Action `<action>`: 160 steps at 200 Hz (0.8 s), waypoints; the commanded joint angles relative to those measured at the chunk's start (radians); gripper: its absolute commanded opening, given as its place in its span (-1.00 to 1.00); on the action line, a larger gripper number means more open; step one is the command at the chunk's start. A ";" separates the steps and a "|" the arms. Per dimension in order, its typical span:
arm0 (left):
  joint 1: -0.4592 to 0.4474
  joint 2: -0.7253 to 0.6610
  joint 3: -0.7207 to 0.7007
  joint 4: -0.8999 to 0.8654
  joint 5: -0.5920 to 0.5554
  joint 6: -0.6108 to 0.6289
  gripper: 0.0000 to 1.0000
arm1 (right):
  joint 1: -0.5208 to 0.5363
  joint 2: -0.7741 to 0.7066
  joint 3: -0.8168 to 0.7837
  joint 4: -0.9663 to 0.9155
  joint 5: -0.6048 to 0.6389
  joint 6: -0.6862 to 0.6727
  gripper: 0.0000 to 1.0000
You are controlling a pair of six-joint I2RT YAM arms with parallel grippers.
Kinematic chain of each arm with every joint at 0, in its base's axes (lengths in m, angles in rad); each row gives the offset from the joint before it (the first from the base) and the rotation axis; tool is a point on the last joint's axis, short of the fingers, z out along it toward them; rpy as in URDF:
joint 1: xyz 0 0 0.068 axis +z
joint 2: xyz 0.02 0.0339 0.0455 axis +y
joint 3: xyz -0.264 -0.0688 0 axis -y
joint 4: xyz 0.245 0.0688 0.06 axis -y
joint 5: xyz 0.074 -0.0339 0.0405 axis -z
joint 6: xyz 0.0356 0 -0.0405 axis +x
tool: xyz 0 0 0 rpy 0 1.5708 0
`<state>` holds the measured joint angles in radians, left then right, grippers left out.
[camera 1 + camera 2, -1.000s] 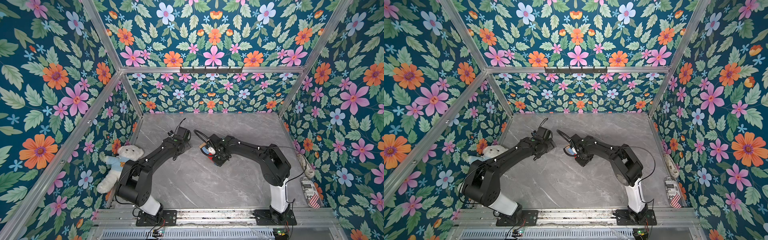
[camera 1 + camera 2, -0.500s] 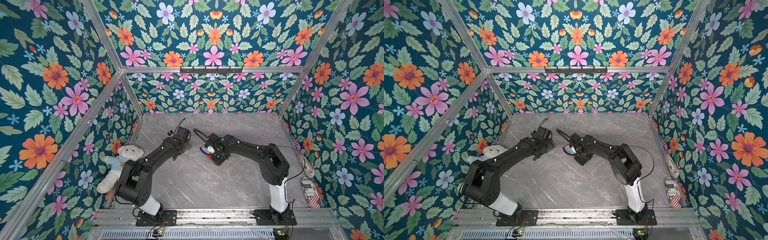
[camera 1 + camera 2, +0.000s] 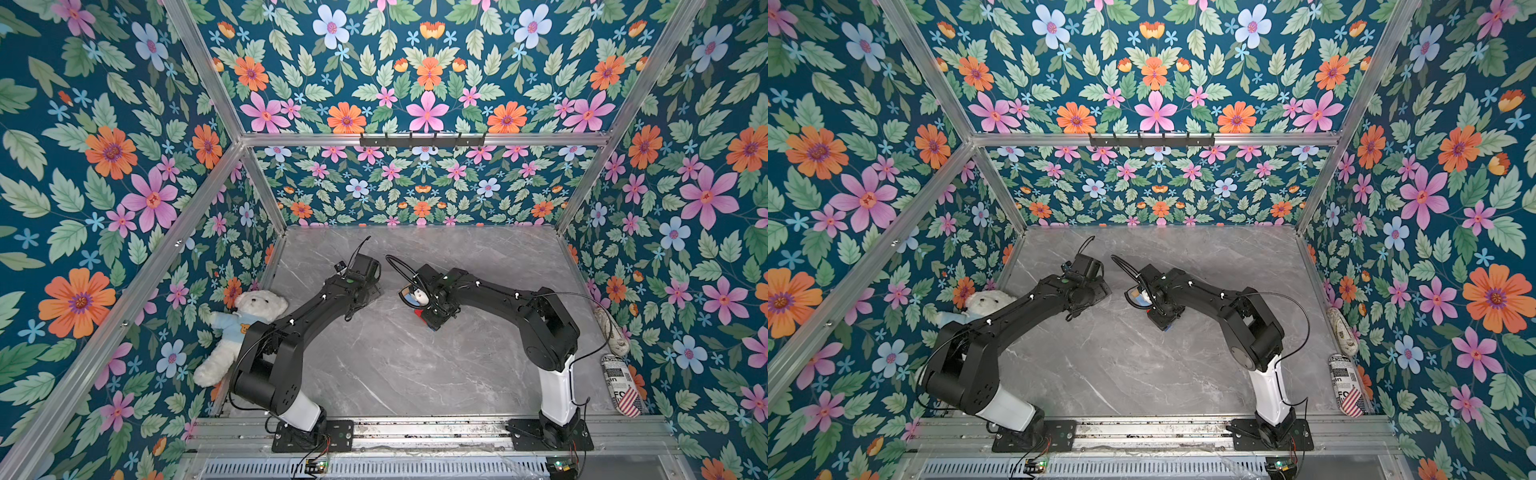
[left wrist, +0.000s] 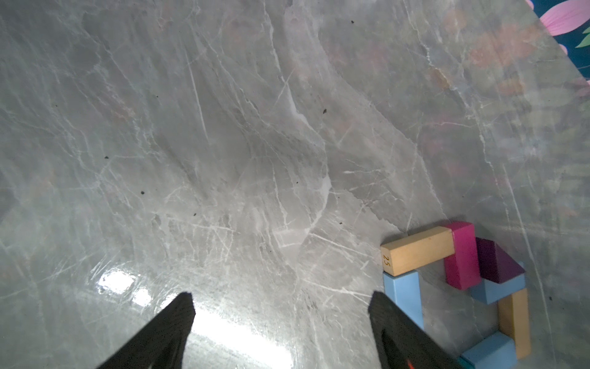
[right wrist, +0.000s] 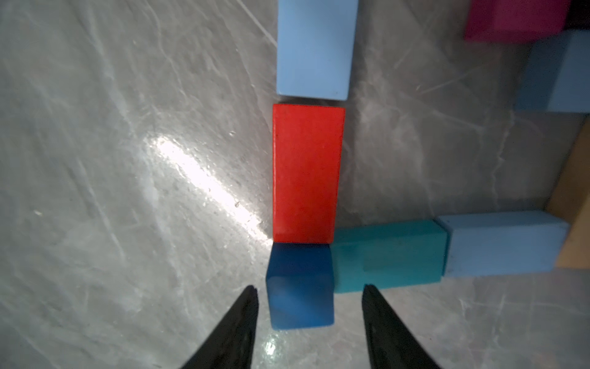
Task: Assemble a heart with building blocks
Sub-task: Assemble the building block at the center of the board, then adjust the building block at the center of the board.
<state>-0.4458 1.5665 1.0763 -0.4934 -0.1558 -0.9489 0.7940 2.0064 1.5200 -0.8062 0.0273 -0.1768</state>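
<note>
heart: lay flat on the grey counter as a hollow ring of blocks butted end to end. In both top views only a sliver of colour showed beneath the right wrist.
dark blue cube: formed the point, touching the end of the red brick and one end of the teal brick.
purple wedge: sat at the notch against the magenta brick.
right fingers: stood apart, one on each side of the cube with a gap showing at both; nothing was gripped.
left fingers: were spread wide over bare counter beside the heart, empty.
handling: the blocks looked light, rigid and smooth-painted. On the glossy counter they would probably slide at a slight touch, and nothing joined them.
where to hold: likely from above, across two opposite free faces. The cube's neighbours covered two of its faces, so a gentle push on an outer face seemed safer than a pinch.
</note>
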 commanded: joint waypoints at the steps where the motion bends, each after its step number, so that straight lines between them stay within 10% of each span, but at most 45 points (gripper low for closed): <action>1: 0.001 -0.007 0.004 -0.013 -0.020 0.003 0.79 | 0.001 -0.030 0.011 0.013 -0.022 -0.016 0.17; 85: 0.055 -0.105 0.076 0.031 -0.165 0.165 0.84 | -0.175 -0.379 -0.014 0.219 -0.001 0.151 0.32; 119: 0.195 -0.230 0.028 0.147 -0.273 0.271 0.85 | -0.433 -0.762 -0.368 0.568 -0.032 0.376 0.44; 126: 0.226 -0.250 0.020 0.161 -0.325 0.301 0.86 | -0.486 -0.849 -0.456 0.627 -0.011 0.417 0.97; 160: 0.351 -0.310 -0.115 0.365 -0.481 0.565 0.88 | -0.592 -1.183 -0.827 0.774 0.237 0.448 0.99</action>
<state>-0.1413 1.2785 1.0439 -0.3004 -0.4843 -0.6216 0.2317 0.9680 0.8761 -0.2058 0.0860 0.1989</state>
